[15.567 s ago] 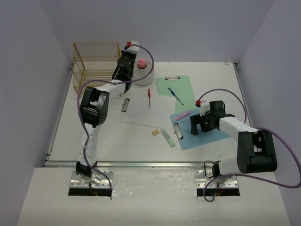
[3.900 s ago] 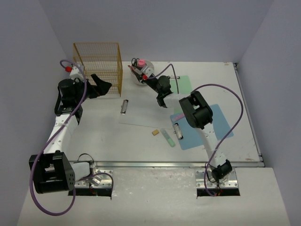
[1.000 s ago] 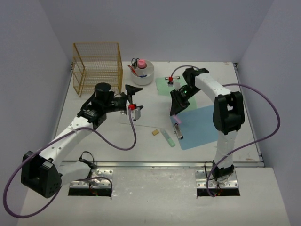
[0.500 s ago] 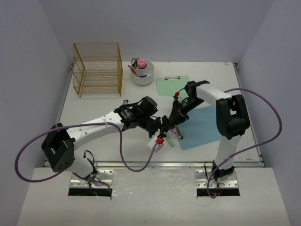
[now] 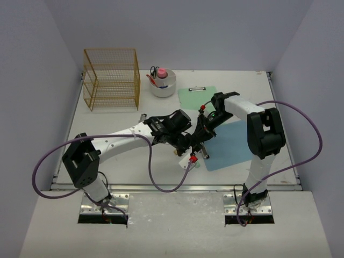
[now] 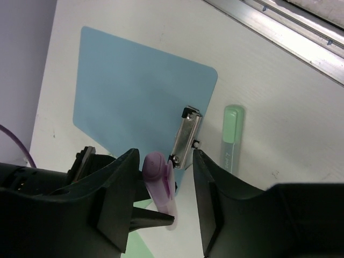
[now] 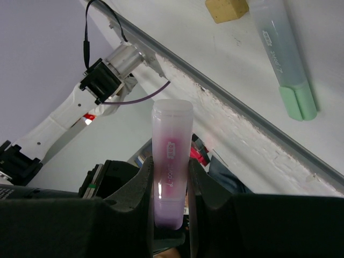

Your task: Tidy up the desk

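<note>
Above the smooth white desk (image 5: 115, 161), the right gripper (image 7: 171, 174) pinches a translucent purple plastic marker (image 7: 172, 134), while the matte black jaws of the left gripper (image 6: 164, 161) straddle its rounded end, gaps either side.

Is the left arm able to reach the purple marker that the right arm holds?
Probably yes: the left fingers stand on both sides of the purple marker's free end, nothing between; the right fingers grip only its other end.

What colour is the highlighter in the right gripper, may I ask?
The highlighter is pinkish purple, clearest in the right wrist view.
</note>
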Robot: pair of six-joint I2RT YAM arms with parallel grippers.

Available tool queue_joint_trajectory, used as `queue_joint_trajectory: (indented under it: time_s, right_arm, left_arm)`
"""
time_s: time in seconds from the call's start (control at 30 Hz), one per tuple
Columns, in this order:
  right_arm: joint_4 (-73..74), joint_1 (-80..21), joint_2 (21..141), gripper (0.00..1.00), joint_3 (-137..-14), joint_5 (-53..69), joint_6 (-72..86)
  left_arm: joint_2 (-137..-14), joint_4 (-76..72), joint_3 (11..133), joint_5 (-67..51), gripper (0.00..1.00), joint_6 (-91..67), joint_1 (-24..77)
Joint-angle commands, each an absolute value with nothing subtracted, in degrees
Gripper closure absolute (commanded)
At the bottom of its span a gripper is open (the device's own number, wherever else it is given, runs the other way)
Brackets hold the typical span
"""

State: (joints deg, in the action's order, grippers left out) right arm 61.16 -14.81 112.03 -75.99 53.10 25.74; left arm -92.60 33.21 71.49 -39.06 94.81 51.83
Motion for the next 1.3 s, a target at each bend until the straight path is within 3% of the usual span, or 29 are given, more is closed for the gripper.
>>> queue_joint_trajectory:
  time_s: [0.0,0.1,0.23,0.37,0.4,0.63,0.8,0.9,1.07,1.27]
  right_arm:
    - [62.05,-14.85,111.26,1.00,-77.56,54.01,26.49]
    - [62.14,-14.85,111.00,1.00,-77.43,53.70,26.10]
    - [61.97,-14.85,110.75,0.90,-77.27,53.39,25.17]
    - [62.49,-13.60,110.92,0.07,-79.87,53.94,22.92]
    - [62.55,-12.52,110.97,0.04,-81.36,53.68,22.66]
    - [61.86,4.53,113.80,0.01,-95.70,54.55,21.44]
    - [59.12,12.01,111.22,0.01,-91.68,53.23,18.97]
    - [58.15,12.87,109.19,0.01,-88.33,52.74,17.50]
    - [55.04,13.36,105.63,0.01,-82.94,52.30,16.70]
    - [54.40,13.48,104.47,0.01,-80.12,52.18,16.26]
  left_arm:
    - [-94.82,36.92,75.02,-38.50,0.62,94.16,52.26]
    - [-95.88,37.78,76.28,-37.53,0.78,93.15,52.21]
    - [-95.68,36.51,76.36,-36.92,1.00,90.92,52.21]
    - [-93.63,31.48,75.68,-37.00,1.00,85.48,52.16]
    - [-93.01,29.06,75.73,-37.00,1.00,81.72,51.75]
    - [-93.33,-0.48,80.05,-36.13,1.00,40.68,41.68]
    - [-103.15,-12.58,90.89,-22.27,1.00,21.03,34.30]
    - [-113.35,-10.71,104.09,-13.76,1.00,17.25,31.50]
    - [-124.14,-12.64,116.32,-10.04,1.00,18.45,28.38]
    - [-131.65,-13.11,122.95,-8.04,1.00,19.33,26.03]
